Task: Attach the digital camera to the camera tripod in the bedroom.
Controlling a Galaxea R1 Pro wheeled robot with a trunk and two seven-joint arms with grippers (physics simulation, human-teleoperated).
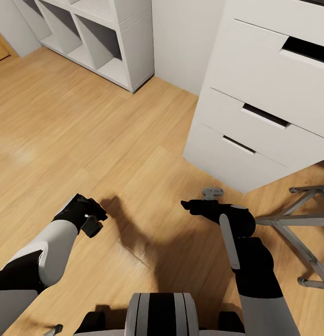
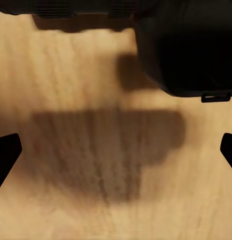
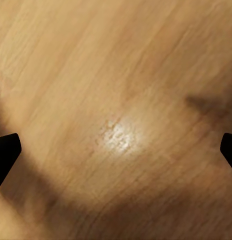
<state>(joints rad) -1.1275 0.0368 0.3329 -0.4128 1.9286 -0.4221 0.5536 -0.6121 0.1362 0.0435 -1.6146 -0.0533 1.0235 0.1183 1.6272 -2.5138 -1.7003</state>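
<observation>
Plank wood floor (image 1: 78,140), glossy. White cube shelves (image 1: 110,42) upper left, white drawers (image 1: 264,107) upper right. Silver tripod (image 1: 297,219) legs at right edge. Left gripper (image 1: 89,219) and right gripper (image 1: 192,205): matte black, both spread wide, empty.

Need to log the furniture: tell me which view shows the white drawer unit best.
The head view. The white drawer unit stands at its upper right on the wood floor, with three drawer fronts and dark handle slots plain to see. The left wrist and right wrist views look down at bare floor planks and shadows, with no part of the unit.
</observation>
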